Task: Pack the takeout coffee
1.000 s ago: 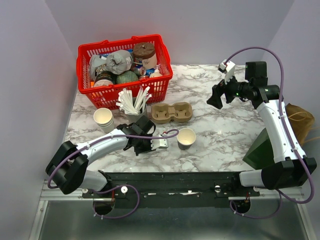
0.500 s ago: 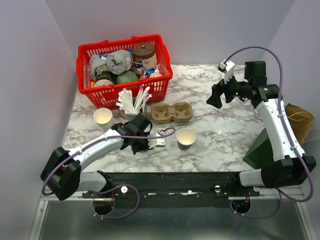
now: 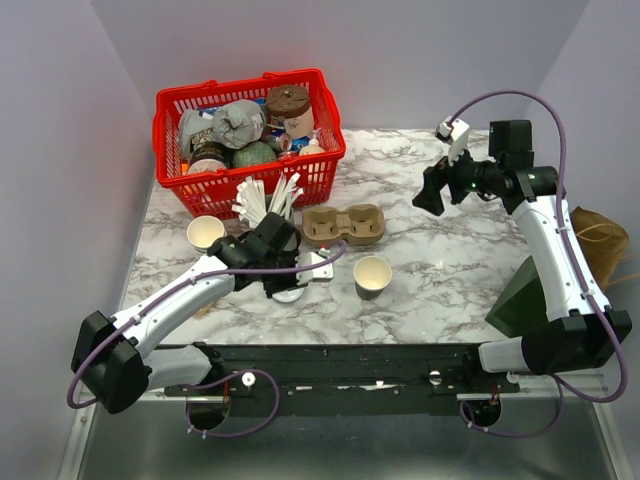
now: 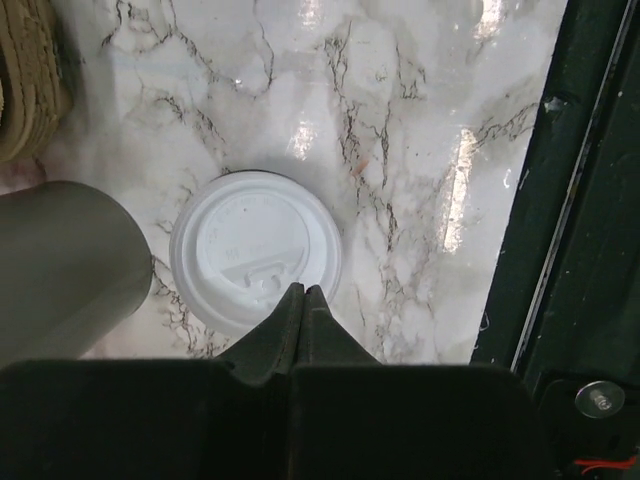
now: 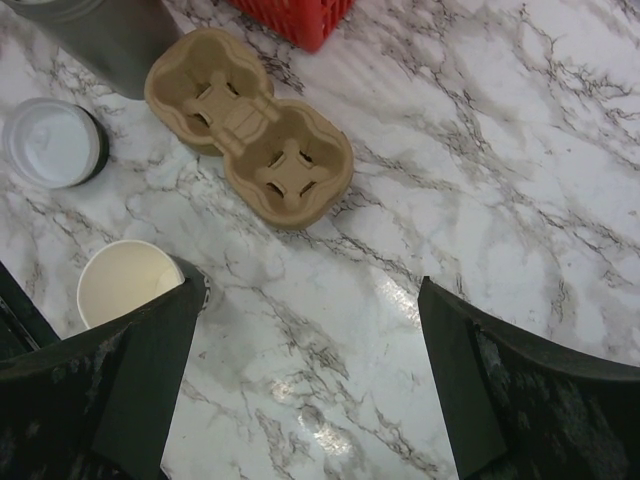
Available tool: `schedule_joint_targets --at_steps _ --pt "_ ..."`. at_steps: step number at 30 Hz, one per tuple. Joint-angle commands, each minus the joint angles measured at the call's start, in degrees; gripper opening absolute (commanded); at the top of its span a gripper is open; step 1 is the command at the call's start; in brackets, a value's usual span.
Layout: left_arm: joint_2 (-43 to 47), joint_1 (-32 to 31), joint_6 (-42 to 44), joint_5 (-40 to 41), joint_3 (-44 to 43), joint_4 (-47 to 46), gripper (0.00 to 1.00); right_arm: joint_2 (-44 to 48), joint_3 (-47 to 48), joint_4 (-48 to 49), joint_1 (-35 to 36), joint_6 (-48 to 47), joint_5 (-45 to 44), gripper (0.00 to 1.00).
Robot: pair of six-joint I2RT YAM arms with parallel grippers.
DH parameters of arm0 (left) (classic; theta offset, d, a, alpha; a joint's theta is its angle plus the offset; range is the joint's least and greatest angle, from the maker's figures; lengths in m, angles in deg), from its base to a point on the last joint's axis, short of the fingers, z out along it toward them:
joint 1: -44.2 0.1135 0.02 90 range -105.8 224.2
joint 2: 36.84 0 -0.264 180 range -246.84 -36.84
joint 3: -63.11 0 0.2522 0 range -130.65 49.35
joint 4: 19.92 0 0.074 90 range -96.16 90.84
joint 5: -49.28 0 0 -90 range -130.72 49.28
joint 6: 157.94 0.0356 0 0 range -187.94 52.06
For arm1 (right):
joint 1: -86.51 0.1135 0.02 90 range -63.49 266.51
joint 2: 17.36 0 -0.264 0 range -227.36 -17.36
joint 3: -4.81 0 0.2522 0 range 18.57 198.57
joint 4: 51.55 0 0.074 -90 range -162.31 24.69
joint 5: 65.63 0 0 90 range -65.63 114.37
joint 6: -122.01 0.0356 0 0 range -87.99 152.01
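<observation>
Marble tabletop: all the working things sit around the middle.
Takeout coffee: upright and uncovered, just in front of the cardboard carrier.
Loose lid: flat on the marble, left of the cup.
Left gripper: fingers pressed together, tips above the lid's near rim; they do not nip it.
Right gripper: spread wide, empty, high at far right.
Risk: the thin rim may slip from the pinch and the lid skate off; a sweep right could tip the open cup.
</observation>
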Motion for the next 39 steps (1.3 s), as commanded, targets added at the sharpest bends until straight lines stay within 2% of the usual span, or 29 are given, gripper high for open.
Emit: schedule_joint_targets --at_steps 1,4,7,8,10,11,14,17,22,31,39 --pt "2.0 0.3 -0.1 -5.8 -3.8 4.5 0.0 0.2 1.6 -2.9 0.4 -0.7 1.5 1.0" --pt "2.2 0.3 -0.5 -8.3 -5.9 6.4 0.0 0.4 1.4 -4.1 0.4 -1.3 2.5 1.0" --pt "3.3 0.3 -0.9 -7.9 -4.7 4.4 0.02 0.6 1.1 -4.4 0.5 -1.1 3.0 1.0" --pt "3.7 0.3 -1.0 -7.6 -3.2 3.7 0.13 0.6 1.2 -4.4 0.6 -0.7 3.0 1.0" --pt "3.9 0.3 0.6 -7.1 -2.0 3.3 0.21 0.6 1.8 -4.4 0.9 -0.7 2.8 1.0" --pt "3.7 0.3 1.4 -7.1 -1.1 3.3 0.29 0.5 1.8 -4.4 0.9 -0.7 2.8 1.0" --pt "2.6 0.3 4.9 -6.9 -0.2 3.9 0.38 0.6 2.5 -4.4 0.9 -0.9 2.4 1.0" --pt "-0.3 0.3 7.3 -5.8 -0.5 4.0 0.42 0.6 2.5 -4.6 0.9 -0.8 2.7 1.0" --pt "-5.8 0.3 7.5 -3.2 -0.7 2.8 0.43 0.8 2.2 -5.6 1.2 -0.7 2.7 1.0" --pt "-7.2 0.3 6.9 -1.6 2.7 -2.1 0.43 0.1 2.9 -7.0 2.0 -1.5 1.3 1.0" --pt "-10.3 0.3 7.5 -1.1 3.4 -2.7 0.43 -0.3 3.0 -6.6 2.1 -1.4 0.7 1.0"
